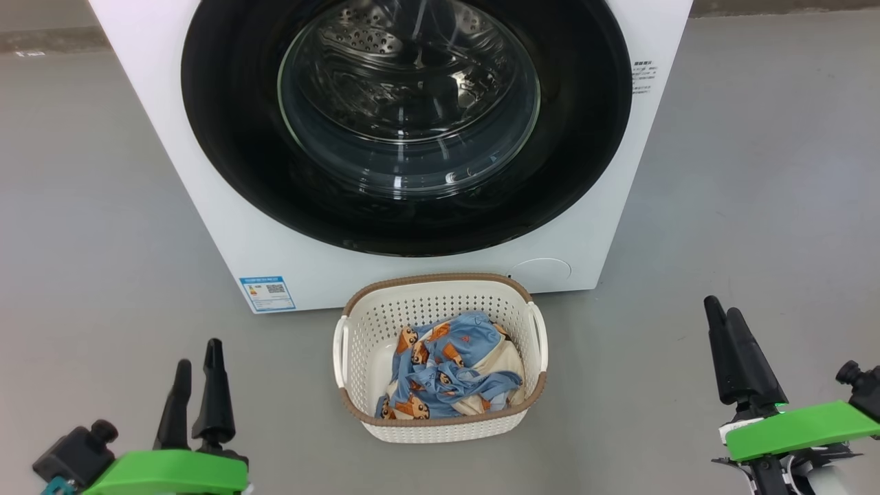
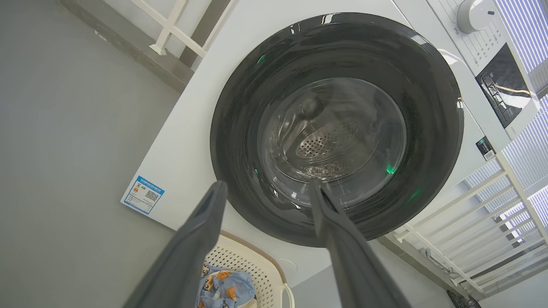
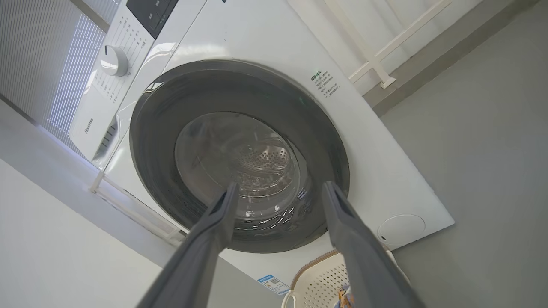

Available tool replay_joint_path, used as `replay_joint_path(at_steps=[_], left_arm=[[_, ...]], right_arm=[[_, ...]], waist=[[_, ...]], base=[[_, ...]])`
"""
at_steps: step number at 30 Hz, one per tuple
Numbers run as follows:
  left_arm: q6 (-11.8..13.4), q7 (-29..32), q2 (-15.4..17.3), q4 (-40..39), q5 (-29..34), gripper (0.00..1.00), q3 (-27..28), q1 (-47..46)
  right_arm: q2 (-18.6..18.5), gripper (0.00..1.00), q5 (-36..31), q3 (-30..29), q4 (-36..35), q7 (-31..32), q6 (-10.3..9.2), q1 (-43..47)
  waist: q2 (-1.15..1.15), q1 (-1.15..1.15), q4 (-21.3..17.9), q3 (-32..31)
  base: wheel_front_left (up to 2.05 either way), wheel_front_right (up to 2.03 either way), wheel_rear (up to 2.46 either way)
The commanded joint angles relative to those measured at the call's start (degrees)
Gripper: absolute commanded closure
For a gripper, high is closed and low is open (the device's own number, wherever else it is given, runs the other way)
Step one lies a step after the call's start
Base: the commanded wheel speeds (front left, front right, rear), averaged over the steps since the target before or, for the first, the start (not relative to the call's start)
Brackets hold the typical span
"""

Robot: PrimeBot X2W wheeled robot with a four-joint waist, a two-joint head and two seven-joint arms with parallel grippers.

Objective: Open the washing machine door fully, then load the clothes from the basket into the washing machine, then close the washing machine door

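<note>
1. Grey floor is seen all around the white washer (image 1: 227,240), which stands squarely ahead.
2. The door (image 1: 234,137) is slightly ajar, not flat against the washer front. Its glass bowl faces the robot, and the steel drum is seen through it.
3. The basket (image 1: 440,278) is set on the floor just below the door, close against the washer front. The clothes (image 1: 447,371) are heaped over most of its bottom.
4. The left gripper (image 1: 198,354) is held low at the left, well apart from the basket, with its fingers spread and nothing between them.
5. The right gripper (image 1: 722,309) is held low at the right, likewise spread and empty.
6. No step is judged done yet: the door must first be opened fully.
7. Being round, the door has no long axis. Its hinge side cannot be told, so a pull at the wrong edge could be wasted or strain the hinge.
8. The glossy rim may let a finger slip off.
9. The basket's long axis is judged to run left to right, along the washer front, with a handle at each end. It could be knocked by an arm reaching for the door.
10. The clothes look tangled, so a piece could be dragged out and dropped on the floor.
</note>
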Motion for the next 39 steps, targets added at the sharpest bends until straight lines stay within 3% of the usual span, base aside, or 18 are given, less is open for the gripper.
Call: replay_joint_path(at_steps=[1,14,39], left_arm=[[-0.8,-0.92,1.07,-1.05,2.35,0.0,0.92,-3.0],[-1.4,-3.1,1.23,2.34,20.15,0.0,-0.57,-3.46],[-1.61,-7.14,1.53,4.57,34.56,0.0,-1.75,-3.98]], right_arm=[[-0.39,0.0,-3.16,0.19,-1.23,-0.59,0.3,-1.59],[1.22,0.0,-18.35,-1.88,2.0,-0.62,0.34,-1.61],[3.91,0.0,-40.05,-6.15,7.09,-0.68,0.42,-2.41]], waist=[[0.0,0.0,0.03,-0.01],[0.0,0.0,0.24,-0.43],[0.0,0.0,0.23,-0.81]], base=[[0.0,0.0,0.0],[0.0,0.0,0.0],[0.0,0.0,0.0]])
